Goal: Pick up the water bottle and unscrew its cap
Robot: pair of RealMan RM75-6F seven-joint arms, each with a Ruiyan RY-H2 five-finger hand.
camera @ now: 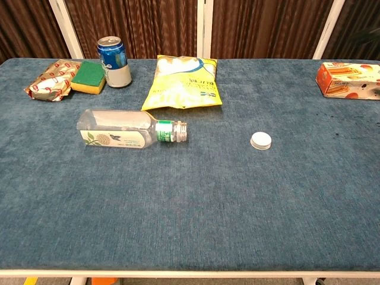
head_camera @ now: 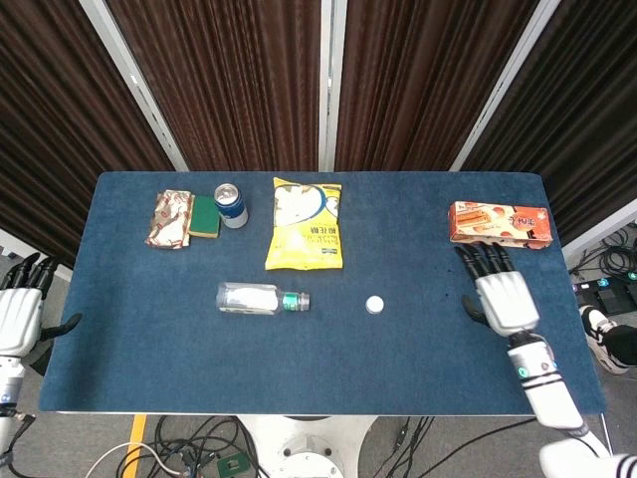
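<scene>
The right hand (head_camera: 501,299) is held up palm-down over the right side of the blue fabric-covered table (head_camera: 418,339), fingers spread apart and holding nothing, its fingertips just short of the orange rectangular biscuit box (head_camera: 499,223) near the far right edge. The left hand (head_camera: 18,314) is hanging beyond the table's left edge, fingers extended and apart, likewise holding nothing. Neither hand is appearing in the chest view. The small round white plastic cap (camera: 260,141) is lying flat on the cloth, apart from both hands and to the right of the clear plastic water bottle (camera: 130,130). That bottle is lying on its side near the table's centre, its open threaded neck with a green collar pointing toward the cap, with a gap between them. Beyond the bottle, a yellow snack bag (camera: 183,82) is lying flat. At the far left, a blue-and-white drink can (camera: 114,62) is standing upright, just beside a green-and-yellow sponge (camera: 89,76) and a red-patterned wrapped packet (camera: 51,79).
</scene>
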